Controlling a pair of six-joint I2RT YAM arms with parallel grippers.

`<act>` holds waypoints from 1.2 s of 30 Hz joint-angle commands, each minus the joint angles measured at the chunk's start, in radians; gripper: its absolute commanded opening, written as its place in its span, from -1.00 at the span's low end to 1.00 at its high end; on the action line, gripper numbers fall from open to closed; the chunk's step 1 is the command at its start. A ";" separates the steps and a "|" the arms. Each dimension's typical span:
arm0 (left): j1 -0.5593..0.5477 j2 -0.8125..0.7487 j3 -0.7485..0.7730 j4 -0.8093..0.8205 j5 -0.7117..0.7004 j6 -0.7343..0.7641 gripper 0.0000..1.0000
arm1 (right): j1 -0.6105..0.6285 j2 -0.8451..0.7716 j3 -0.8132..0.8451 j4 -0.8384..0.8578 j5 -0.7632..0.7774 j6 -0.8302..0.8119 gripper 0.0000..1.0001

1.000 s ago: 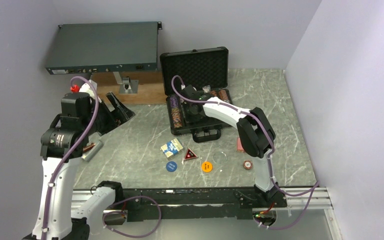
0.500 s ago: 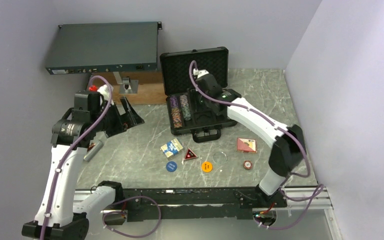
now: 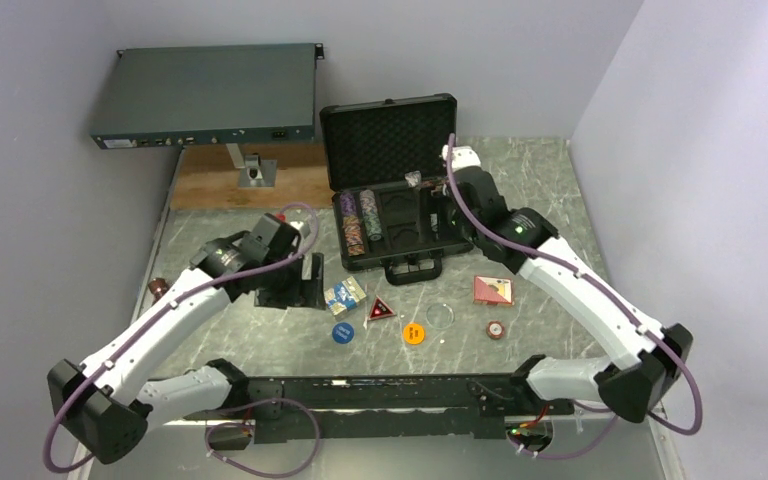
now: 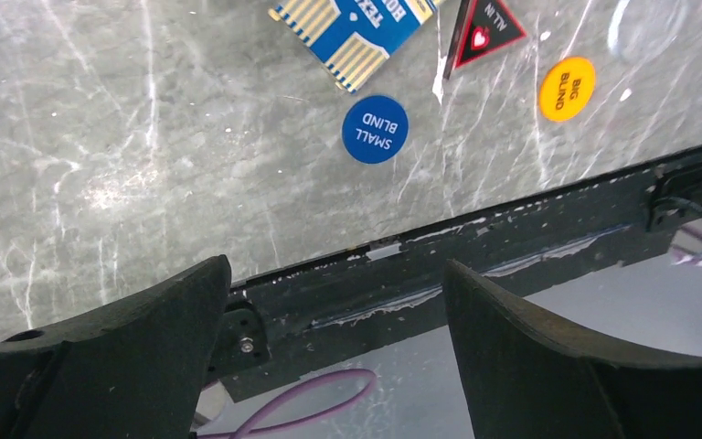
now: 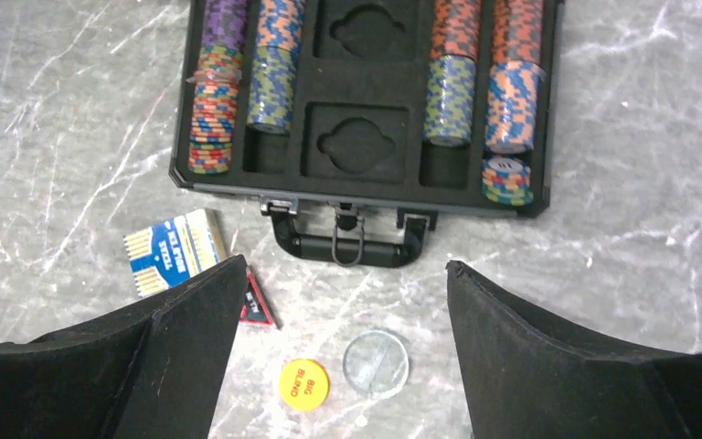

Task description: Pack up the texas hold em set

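Open case (image 3: 388,140) upper centre of overhead view, card slots bare. Left fingers (image 4: 128,338) wide, empty, just left of blue deck (image 3: 344,294): descend, straddle narrow sides. Right fingers (image 5: 548,347) wide, empty.

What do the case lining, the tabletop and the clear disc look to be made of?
Case lining: black foam, matte, textured surface.
Tabletop: grey marble-look stone or laminate, white veins, slight sheen.
Clear disc: probably transparent plastic; the table shows through.
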 commanded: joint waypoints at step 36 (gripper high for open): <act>-0.337 0.458 -0.211 0.477 -0.130 -0.007 0.42 | -0.005 -0.304 -0.077 -0.235 0.095 0.111 0.80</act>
